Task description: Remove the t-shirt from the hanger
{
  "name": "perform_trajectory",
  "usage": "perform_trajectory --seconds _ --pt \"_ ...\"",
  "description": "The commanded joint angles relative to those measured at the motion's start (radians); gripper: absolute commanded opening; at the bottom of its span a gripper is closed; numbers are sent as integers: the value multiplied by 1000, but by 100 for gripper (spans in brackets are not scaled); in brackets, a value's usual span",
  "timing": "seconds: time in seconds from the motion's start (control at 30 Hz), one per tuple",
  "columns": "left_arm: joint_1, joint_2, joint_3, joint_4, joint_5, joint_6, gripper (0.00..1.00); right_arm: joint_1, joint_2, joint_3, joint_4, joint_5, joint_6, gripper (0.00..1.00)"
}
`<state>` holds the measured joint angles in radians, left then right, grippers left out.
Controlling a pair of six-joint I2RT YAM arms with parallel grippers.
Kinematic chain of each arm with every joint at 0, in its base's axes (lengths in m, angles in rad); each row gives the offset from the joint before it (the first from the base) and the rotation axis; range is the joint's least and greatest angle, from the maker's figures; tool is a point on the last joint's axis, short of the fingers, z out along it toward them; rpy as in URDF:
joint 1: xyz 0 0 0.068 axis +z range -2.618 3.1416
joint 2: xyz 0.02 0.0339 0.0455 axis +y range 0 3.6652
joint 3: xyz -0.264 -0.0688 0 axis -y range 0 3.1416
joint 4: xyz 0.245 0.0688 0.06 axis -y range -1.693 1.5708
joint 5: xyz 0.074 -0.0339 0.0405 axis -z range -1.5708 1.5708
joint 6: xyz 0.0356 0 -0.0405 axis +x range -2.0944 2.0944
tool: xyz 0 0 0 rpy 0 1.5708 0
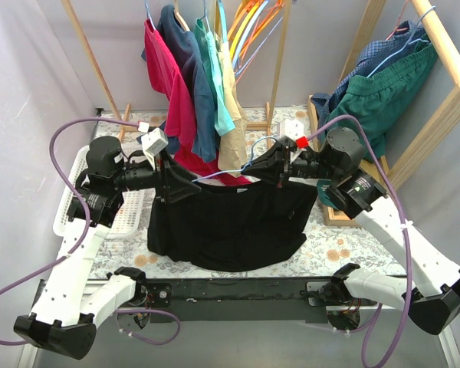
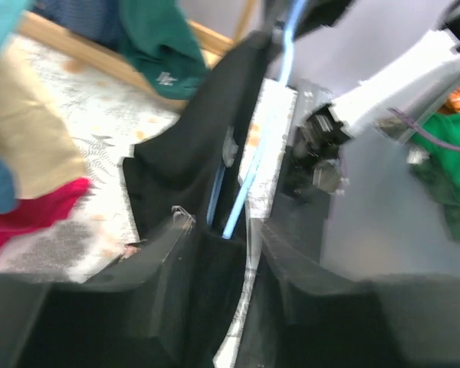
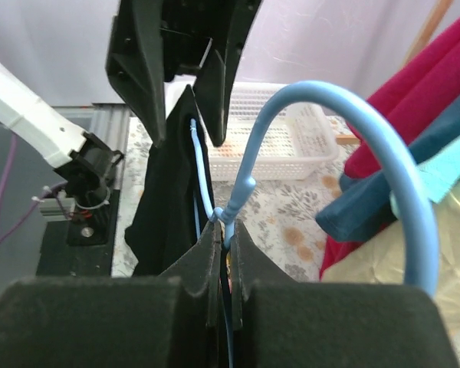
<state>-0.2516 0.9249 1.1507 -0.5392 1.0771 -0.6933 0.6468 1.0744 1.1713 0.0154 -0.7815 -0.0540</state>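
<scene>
Black t-shirt (image 1: 230, 222) hung off the light blue hanger (image 3: 345, 103), held up between the two arms over the middle of the counter (image 1: 337, 249). The hem drooped low toward the floral cover; I could not tell whether it touched.

Shirt look: plain black and limp. It was stretched fairly flat along the top edge, saggy and bunched lower left, with the neckline in the centre near the hanger neck. The left shoulder was pulled up to a peak, and thin blue wire showed inside the fabric there.

Why held so, my read: the right claw (image 3: 224, 226) was clamped tight on the hanger just under the hook, pinning it so the shirt could be worked off without the hanger swinging. The hook curved free above that claw, on no rail.

The left claw (image 2: 226, 234) sat at the shirt's left shoulder, jaws partly apart, with black fabric and the hanger arm both in the gap. It looked loose around them, not pinching. Probably regripping to catch cloth alone and slide that shoulder off the wire end.

Behind were a wooden rack of coloured garments (image 1: 192, 84), a green garment (image 1: 391, 92) on the right frame, and a white basket (image 1: 123, 215) at left.
</scene>
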Motion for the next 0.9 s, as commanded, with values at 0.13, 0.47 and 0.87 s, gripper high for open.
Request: perform_trajectory --seconds 0.13,0.47,0.87 --pt "-3 -132 6 47 -388 -57 74 2 -91 16 -170 206 -174 1" --pt "-3 -158 -132 9 -528 -121 78 1 -189 27 -287 355 -236 1" --pt "-6 -95 -261 31 -494 -167 71 1 -203 36 -244 306 -193 1"
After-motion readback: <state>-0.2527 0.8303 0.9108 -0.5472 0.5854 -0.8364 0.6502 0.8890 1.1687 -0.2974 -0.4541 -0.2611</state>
